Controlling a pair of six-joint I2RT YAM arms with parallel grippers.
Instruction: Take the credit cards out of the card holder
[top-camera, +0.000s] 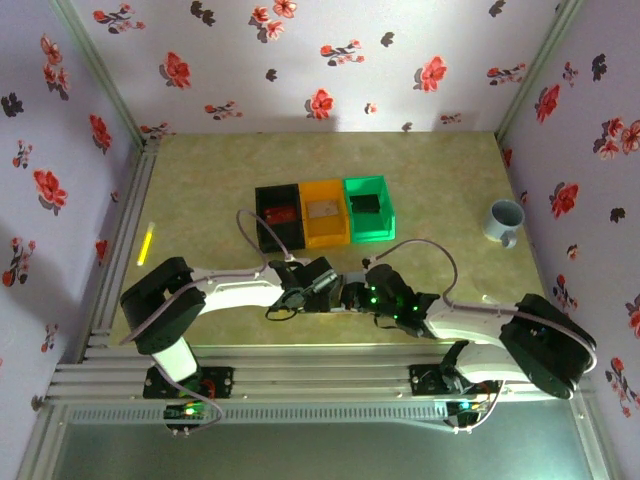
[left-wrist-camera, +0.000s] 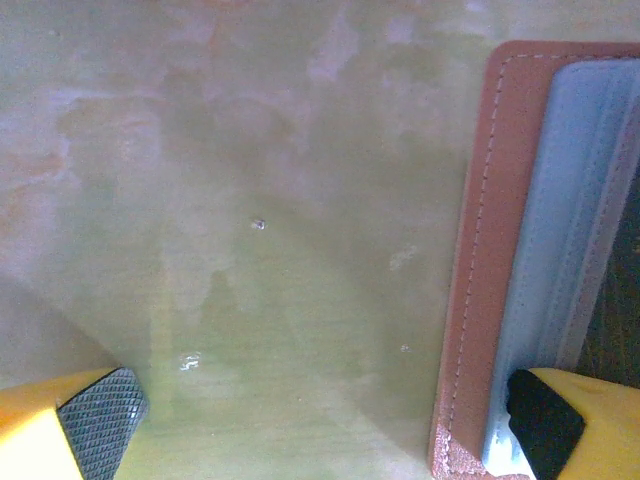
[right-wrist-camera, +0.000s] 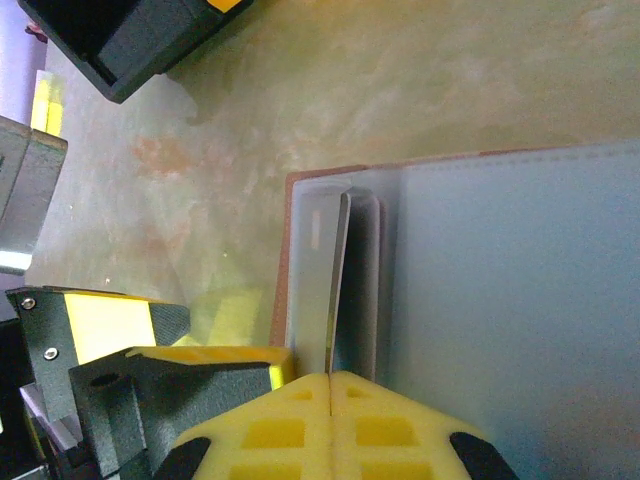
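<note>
The card holder (right-wrist-camera: 500, 300) lies open on the table, pale grey-blue inside with a pinkish-brown stitched rim (left-wrist-camera: 490, 250). A thin grey card (right-wrist-camera: 334, 290) stands edge-on, partly out of its pocket, and my right gripper (right-wrist-camera: 330, 378) is shut on the card's near end. My left gripper (left-wrist-camera: 320, 415) is open wide over bare table; its right finger (left-wrist-camera: 545, 420) rests on the holder's inner edge and its left finger (left-wrist-camera: 95, 410) is off to the side. In the top view both grippers (top-camera: 320, 285) (top-camera: 358, 295) meet at the table's near middle, covering the holder.
Black (top-camera: 278, 215), orange (top-camera: 325, 212) and green (top-camera: 368, 208) bins stand in a row just behind the grippers. A pale blue cup (top-camera: 504, 220) sits at the right, and a yellow strip (top-camera: 146, 243) lies at the left edge.
</note>
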